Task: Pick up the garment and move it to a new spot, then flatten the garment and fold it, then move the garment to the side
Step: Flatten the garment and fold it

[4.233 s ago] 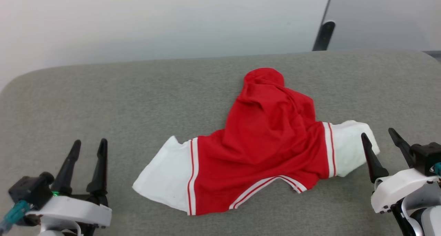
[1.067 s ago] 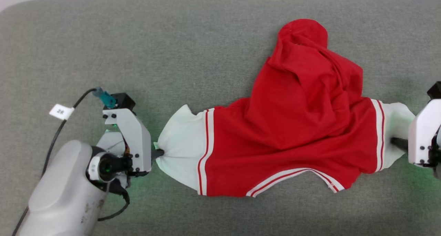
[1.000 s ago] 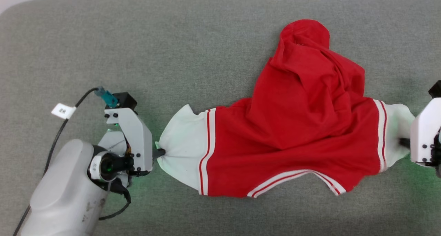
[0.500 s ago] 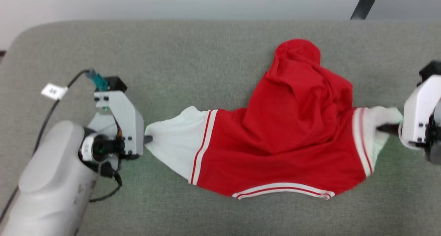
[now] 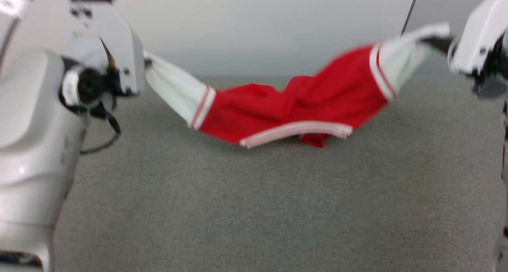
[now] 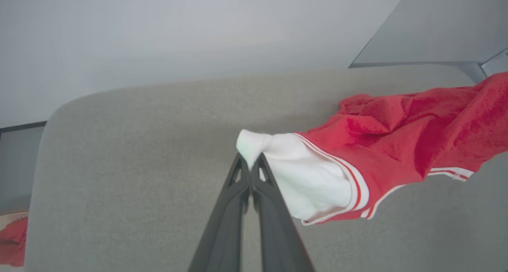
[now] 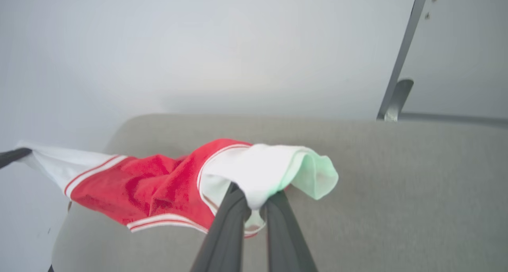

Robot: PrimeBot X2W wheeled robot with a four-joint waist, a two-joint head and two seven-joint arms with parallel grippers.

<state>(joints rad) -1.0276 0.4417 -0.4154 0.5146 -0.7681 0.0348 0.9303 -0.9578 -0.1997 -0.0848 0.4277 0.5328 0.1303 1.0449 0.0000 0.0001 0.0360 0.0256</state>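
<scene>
the garment, red with white striped sleeve ends, sags above the grey cushion, strung from 10 to 2 o'clock. left gripper pinches one white sleeve tight; right gripper pinches the other. pale wall behind.

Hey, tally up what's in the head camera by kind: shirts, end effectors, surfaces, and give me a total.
T-shirt: 1 (red, white sleeves)
End effectors: 2 (left end effector, right end effector)
Grey padded surface: 1
Total: 4
</scene>
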